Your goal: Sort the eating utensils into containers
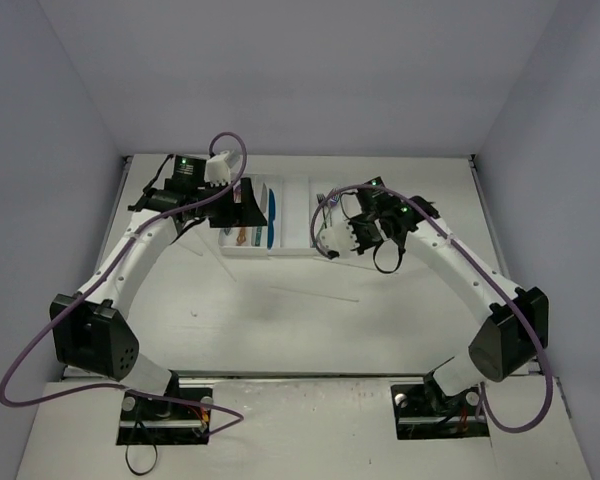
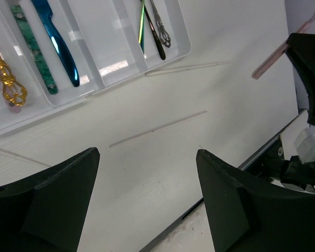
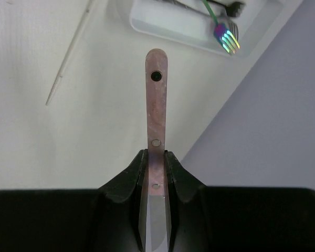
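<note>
The white cutlery tray [image 1: 292, 215] lies at the back middle of the table. In the left wrist view the tray [image 2: 115, 68] holds a gold spoon [image 2: 8, 79], a green-handled knife [image 2: 34, 47], a blue knife [image 2: 58, 42] and dark forks [image 2: 155, 29]. My left gripper [image 2: 147, 157] is open and empty, above the table by the tray's near edge; it also shows from the top [image 1: 242, 205]. My right gripper [image 3: 156, 155] is shut on a knife with a reddish-brown handle [image 3: 156, 105], held in the air just right of the tray [image 1: 335, 240]. Thin pale sticks [image 2: 157, 127] lie on the table.
A second stick [image 2: 186, 68] lies along the tray's near edge, and one [image 3: 68, 55] shows in the right wrist view. An iridescent fork [image 3: 228, 39] lies in the tray's end compartment. Grey walls stand left, right and behind. The table's front rail [image 2: 262, 152] is close.
</note>
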`<state>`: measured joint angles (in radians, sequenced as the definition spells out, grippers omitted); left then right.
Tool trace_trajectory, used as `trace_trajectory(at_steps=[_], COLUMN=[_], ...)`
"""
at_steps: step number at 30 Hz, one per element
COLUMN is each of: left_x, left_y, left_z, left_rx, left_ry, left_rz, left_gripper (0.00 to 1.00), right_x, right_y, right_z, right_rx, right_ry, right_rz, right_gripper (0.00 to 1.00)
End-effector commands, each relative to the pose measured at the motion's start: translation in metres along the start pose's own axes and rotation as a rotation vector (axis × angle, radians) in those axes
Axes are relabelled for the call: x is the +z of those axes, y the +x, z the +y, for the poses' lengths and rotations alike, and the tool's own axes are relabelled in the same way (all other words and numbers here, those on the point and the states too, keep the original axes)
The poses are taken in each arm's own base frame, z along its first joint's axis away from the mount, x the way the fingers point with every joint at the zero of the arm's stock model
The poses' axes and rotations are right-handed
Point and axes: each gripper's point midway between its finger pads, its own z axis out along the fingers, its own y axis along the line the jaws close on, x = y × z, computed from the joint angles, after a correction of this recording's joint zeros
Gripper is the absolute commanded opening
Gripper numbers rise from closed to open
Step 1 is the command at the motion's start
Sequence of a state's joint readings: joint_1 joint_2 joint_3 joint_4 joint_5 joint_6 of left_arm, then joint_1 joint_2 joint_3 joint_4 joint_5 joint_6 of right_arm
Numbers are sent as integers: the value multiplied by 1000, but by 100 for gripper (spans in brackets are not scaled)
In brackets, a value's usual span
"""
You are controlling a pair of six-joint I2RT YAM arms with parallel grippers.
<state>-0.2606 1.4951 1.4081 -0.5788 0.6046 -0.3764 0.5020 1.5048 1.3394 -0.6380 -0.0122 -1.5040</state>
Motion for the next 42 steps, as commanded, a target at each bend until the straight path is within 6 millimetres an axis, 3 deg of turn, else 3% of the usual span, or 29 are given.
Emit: trace_trajectory(at_steps=[1,6,11,21,27,34,42], left_x=[-7,-1,2,18,28,33,40], left_y=[-15,-1,6,56,66,66,82], left_z=[-31,-34,-41,-76,-91,-101,-114], left_rx=[31,4,-23,116,149,156,212], left_ry=[166,234,300,406,432,446,450], left_rz=[-61,-39,-69,-39,-21,-8,68], left_gripper=[73,72,71,61,60,61,61], right_x=[-19,-20,-26,-35,-51,-55,-59], right_y=[-12,-31,-59,-109,-140,-150,-163], right_z=[5,27,34,26,14,13,15], right_rx=[-370,-708,-874,-974,-1001,-1007,-1000], right_ry=[13,7,43,164,334,374,378], right_rz=[33,6,-48,-197,-314,-342,-385], right_gripper=[0,0,0,0,0,0,0])
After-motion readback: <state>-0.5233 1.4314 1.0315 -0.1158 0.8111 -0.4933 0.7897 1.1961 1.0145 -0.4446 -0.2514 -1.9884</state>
